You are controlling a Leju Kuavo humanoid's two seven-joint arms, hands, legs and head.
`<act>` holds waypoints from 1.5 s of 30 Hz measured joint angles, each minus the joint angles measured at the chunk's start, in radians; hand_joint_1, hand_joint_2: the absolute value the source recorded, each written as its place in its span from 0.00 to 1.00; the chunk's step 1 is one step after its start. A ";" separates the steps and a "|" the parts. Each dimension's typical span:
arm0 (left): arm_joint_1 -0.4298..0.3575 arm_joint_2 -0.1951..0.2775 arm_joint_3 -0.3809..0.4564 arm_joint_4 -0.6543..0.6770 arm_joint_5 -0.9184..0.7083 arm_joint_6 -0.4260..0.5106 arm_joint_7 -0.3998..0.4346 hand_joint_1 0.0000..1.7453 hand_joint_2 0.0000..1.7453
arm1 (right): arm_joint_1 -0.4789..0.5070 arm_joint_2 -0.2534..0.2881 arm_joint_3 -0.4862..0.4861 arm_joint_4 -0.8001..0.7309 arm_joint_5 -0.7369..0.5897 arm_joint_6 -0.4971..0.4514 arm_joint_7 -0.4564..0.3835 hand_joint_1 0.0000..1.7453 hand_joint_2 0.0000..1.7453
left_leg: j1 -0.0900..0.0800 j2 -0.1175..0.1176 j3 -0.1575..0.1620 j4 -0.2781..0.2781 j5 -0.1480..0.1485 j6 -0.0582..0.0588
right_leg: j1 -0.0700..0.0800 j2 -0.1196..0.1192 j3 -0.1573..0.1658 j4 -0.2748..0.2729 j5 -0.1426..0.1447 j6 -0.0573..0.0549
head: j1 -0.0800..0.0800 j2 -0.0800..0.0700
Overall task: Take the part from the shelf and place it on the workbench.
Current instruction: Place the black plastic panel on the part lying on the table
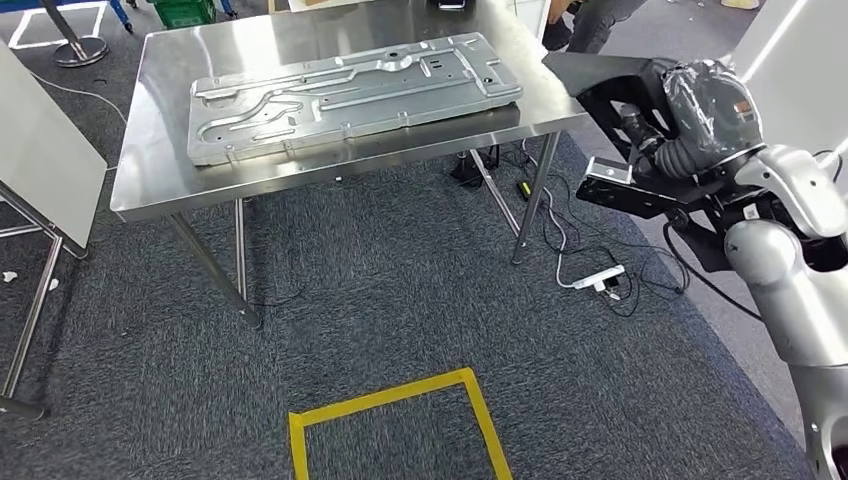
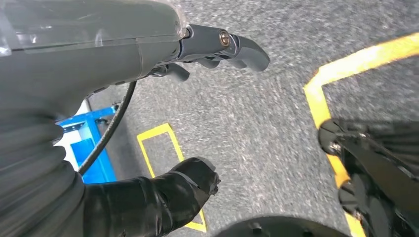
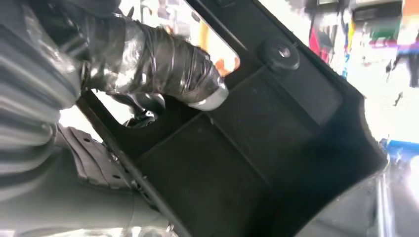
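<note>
Black moulded part [image 1: 600,75] gripped in the right hand [image 1: 665,135], carried off the right-hand end of the tabletop [image 1: 160,170], above the grey carpet [image 1: 400,300] and not set down. In the right wrist view, same part [image 3: 257,148] seen close as a flat black tray-like piece with raised ribs, a round boss and a cut-out window; tape-wrapped thumb [image 3: 168,64] pressed over its rim, darker fingers underneath, so right hand [image 3: 148,79] closed on the part. Silver right arm [image 1: 800,260] coming in at the lower right of the head view.

Left hand [image 2: 197,113] seen in the left wrist view hanging over the carpet, grey fingers [image 2: 237,47] and black-wrapped thumb [image 2: 188,185] apart, nothing between them.

On the stainless tabletop, a large stamped metal panel [image 1: 350,95] lying flat and slightly askew, taking up most of the surface. Under and beside the table's right legs, loose cables and a white power strip [image 1: 597,280] on the carpet. Yellow tape square [image 1: 400,420] on the carpet nearer the robot. White board [image 1: 40,150] at the left edge. Person's legs [image 1: 600,20] beyond the far right corner of the table.
</note>
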 joint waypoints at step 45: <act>0.013 0.011 -0.005 0.004 0.042 0.011 0.010 0.00 1.00 | -0.195 0.095 0.190 0.146 0.043 0.039 0.048 1.00 1.00 | 0.005 0.011 -0.161 0.033 0.127 -0.011 | 0.004 -0.046 0.118 -0.017 -0.082 -0.036 | -0.007 0.000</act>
